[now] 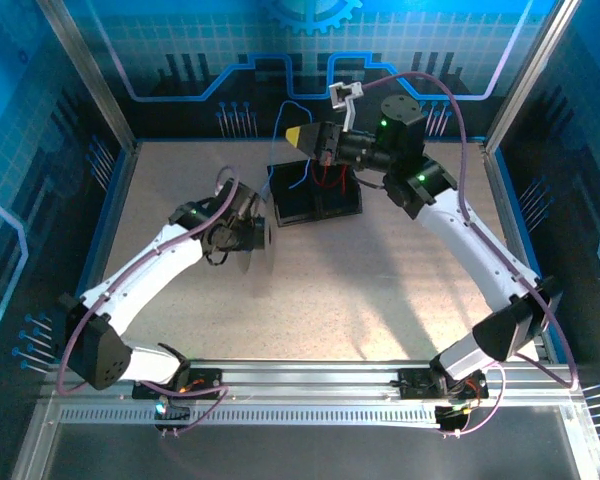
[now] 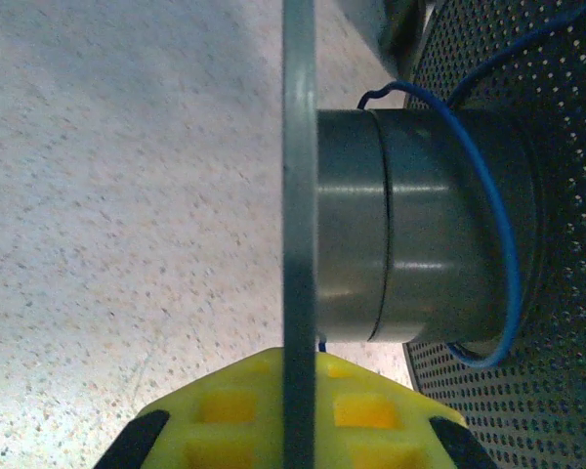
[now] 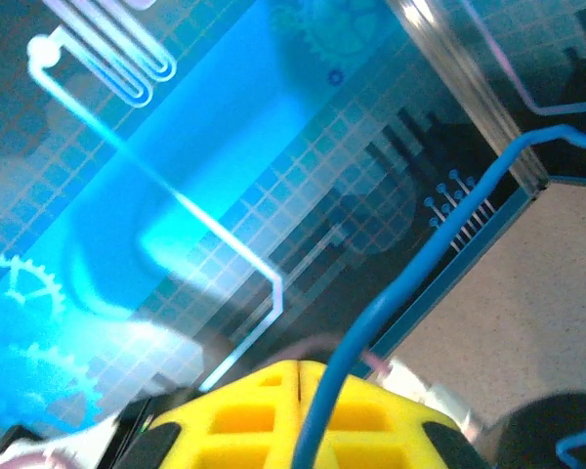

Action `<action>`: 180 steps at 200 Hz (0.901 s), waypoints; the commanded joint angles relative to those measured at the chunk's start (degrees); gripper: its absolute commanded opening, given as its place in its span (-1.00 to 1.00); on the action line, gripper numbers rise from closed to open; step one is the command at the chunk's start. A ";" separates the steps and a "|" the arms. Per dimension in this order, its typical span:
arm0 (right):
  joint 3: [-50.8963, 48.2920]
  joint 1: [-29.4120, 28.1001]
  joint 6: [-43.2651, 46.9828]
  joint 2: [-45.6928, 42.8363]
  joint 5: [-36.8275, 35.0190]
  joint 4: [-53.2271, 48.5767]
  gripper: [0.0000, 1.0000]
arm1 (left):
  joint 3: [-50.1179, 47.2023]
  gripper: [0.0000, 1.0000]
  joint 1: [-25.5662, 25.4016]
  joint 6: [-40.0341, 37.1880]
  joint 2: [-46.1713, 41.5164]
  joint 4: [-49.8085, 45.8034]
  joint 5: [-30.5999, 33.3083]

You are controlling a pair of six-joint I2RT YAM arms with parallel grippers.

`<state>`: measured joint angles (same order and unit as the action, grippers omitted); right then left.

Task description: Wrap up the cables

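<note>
The left gripper (image 2: 298, 408) was clamped on the thin flange of the grey plastic spool (image 2: 420, 225). The right gripper (image 3: 301, 412) was pinched shut on the thin blue wire (image 3: 420, 264), which looped once round the hub. Recommended practice was steady tension, with turns laid side by side.

bright, even light; soft shadows fall on the table (image 1: 310, 300); glare washes the blurred backdrop (image 3: 176, 244).

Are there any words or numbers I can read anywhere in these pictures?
None: no word, number, brand or label can be read.
The blue printed back wall has a gear drawing and circuit lines, but no letters.
The grey plastic spool and the thin blue cable around it bear no writing.
</note>
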<state>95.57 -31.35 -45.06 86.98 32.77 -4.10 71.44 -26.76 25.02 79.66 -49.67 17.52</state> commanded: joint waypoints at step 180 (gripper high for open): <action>-25.03 -14.29 15.52 -28.54 5.70 -12.87 -1.00 | 39.18 -1.00 37.11 13.26 25.18 -3.41 -12.63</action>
<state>72.10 -42.85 -31.88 65.39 32.97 -19.46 107.02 4.38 31.73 102.10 -57.23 2.81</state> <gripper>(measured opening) 0.072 0.074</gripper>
